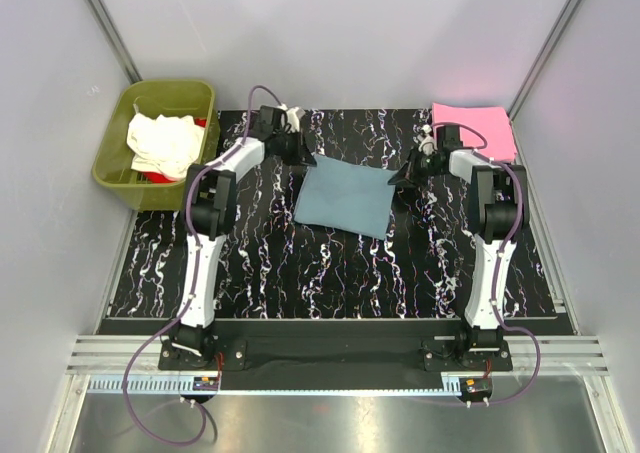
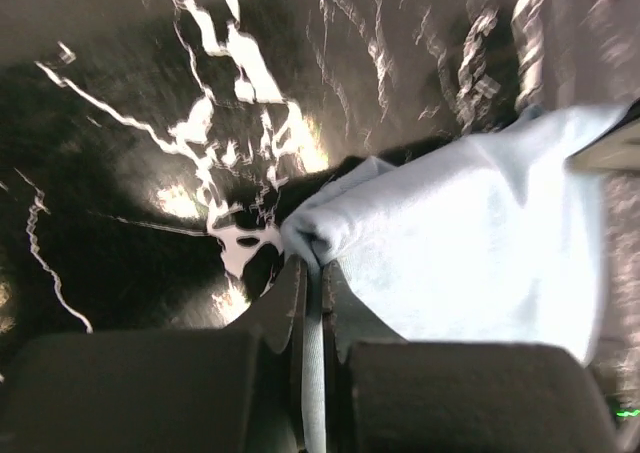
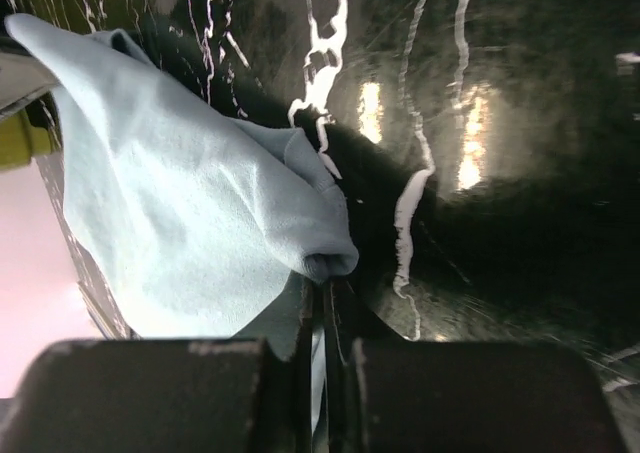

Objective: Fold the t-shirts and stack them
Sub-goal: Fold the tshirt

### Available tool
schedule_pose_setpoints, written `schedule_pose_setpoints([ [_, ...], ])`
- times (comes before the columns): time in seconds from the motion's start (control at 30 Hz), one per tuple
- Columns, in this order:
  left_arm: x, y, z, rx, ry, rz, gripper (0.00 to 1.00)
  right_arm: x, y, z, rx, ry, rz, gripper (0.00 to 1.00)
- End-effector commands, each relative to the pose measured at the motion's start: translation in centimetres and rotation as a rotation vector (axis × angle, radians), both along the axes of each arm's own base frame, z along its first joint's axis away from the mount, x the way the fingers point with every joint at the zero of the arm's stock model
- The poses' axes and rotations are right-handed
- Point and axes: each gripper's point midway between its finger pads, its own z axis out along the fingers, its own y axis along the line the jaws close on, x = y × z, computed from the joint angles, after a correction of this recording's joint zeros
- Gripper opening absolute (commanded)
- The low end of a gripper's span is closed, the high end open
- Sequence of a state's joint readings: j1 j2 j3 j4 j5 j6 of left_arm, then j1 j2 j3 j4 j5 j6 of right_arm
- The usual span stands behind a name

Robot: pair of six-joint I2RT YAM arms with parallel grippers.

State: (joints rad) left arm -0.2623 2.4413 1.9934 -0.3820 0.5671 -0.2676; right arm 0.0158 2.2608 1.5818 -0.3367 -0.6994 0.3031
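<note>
Beneath the left gripper [image 1: 298,154] and the right gripper [image 1: 402,176] spreads the black marbled mat [image 1: 260,263], the largest thing in view. Between the two grippers, and reaching from them toward the arm bases, lies the blue-grey t-shirt [image 1: 342,199]. It is a folded, roughly square panel with its two far corners lifted off the mat. Out past the left gripper, at the far left corner, stands the olive-green tub [image 1: 112,178]. Behind the right gripper, at the far right corner, rests the pink t-shirt [image 1: 476,125], already folded flat. Inside the tub a cream-white t-shirt [image 1: 160,141] sits in a heap, with a red t-shirt [image 1: 154,177] showing only in scraps under it.

Each wrist view shows the fingers pressed together on a bunched corner of blue-grey cloth. The left pinches the corner on its side and the right the opposite one, and the fabric is stretched taut between them.

The step in hand looks like a straightening of this shirt. The next move probably calls for both arms to travel together at matching height and pace. That would keep the edge taut and the corners square, and the grip should open only once the cloth lies flat.
</note>
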Motion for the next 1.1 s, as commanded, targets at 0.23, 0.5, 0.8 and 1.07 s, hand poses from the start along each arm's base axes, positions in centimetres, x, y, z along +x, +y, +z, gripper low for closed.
schedule_pose_setpoints([
  [0.23,3.6,3.4,4.4,-0.317,0.008,0.175,0.00,3.1,-0.4,4.4,0.142,-0.149,-0.014,0.00],
  [0.5,4.1,3.7,2.0,-0.361,0.099,0.185,0.24,5.5,0.2,4.4,0.209,-0.133,-0.021,0.26],
  [0.8,4.3,5.2,6.1,-0.311,0.007,0.204,0.57,4.3,-1.7,3.5,0.036,-0.071,-0.051,0.72],
  [1.07,1.2,5.4,12.4,-0.198,-0.064,0.218,0.58,3.8,-1.3,4.3,0.057,-0.069,-0.019,0.84],
])
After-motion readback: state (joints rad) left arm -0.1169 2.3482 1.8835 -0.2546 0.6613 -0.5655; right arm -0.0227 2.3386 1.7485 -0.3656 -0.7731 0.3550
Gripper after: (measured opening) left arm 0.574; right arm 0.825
